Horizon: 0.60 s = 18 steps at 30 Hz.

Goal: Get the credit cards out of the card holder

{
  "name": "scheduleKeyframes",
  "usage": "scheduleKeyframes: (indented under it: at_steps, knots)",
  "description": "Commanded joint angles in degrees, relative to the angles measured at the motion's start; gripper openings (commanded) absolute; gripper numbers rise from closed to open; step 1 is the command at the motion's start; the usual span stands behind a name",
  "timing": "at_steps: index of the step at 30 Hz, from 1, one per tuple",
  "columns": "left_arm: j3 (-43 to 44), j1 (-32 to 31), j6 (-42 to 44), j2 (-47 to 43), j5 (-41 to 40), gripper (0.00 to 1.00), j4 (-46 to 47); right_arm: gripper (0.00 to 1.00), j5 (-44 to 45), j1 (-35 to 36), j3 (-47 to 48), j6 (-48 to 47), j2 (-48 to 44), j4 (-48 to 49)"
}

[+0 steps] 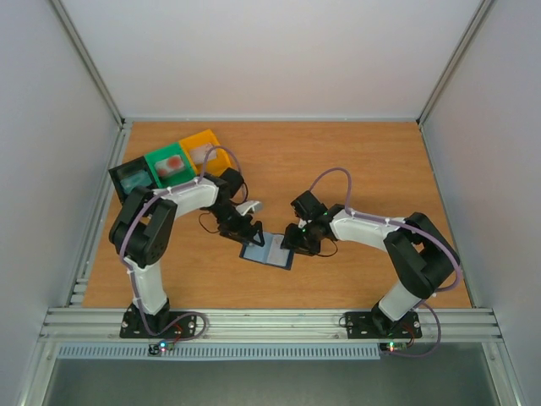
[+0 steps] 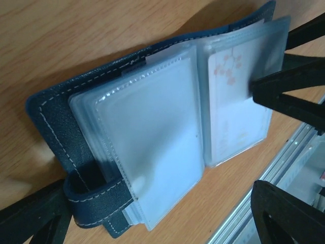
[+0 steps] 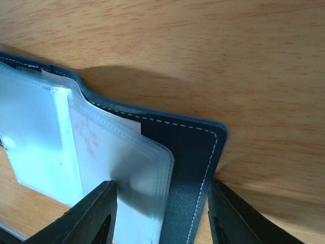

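Observation:
The navy card holder (image 1: 267, 252) lies open on the wood between both arms, its clear sleeves fanned out (image 2: 147, 137). A pale credit card with reddish marks (image 2: 236, 112) sits inside the right-hand sleeve (image 3: 96, 147). The left-hand sleeve looks empty. My left gripper (image 1: 245, 228) hovers over the holder's left half, open wide (image 2: 162, 216), touching nothing. My right gripper (image 1: 297, 241) is closing around the holder's right flap (image 3: 162, 213). One finger (image 3: 94, 213) presses on the sleeves and the other sits against the cover's stitched outer edge.
Black (image 1: 131, 178), green (image 1: 169, 165) and yellow (image 1: 203, 150) bins stand in a row at the back left, each with a small flat thing inside. The aluminium rail (image 1: 270, 321) runs along the table's near edge, close to the holder.

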Motion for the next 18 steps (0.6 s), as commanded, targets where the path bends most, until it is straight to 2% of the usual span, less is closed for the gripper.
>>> scheduleKeyframes:
  at_steps: [1,6,8,12,15,18]
  knots:
    - [-0.7,-1.8,-1.4,2.9,5.4,0.94,8.7,0.49,-1.1,0.4,-0.2,0.8,2.5,2.8]
    - [-2.0,-2.9,-4.4,1.3,9.0,0.89,14.5,0.48,-1.7,0.4,0.4,0.5,2.9,3.2]
    - [-1.7,-3.7,-4.7,1.7,9.5,0.87,14.9,0.44,-2.5,0.4,0.7,0.1,2.6,4.1]
    - [-1.4,-3.8,-4.2,2.2,8.7,0.80,14.5,0.43,-6.9,0.4,1.7,-1.5,1.6,6.3]
    - [-1.3,-3.8,-3.6,2.1,8.0,0.66,14.2,0.43,-7.9,0.4,2.8,-2.5,0.9,6.1]
    - [-1.3,-3.8,-3.1,1.2,8.7,0.37,12.7,0.43,-5.1,0.2,2.9,-2.9,-0.6,3.4]
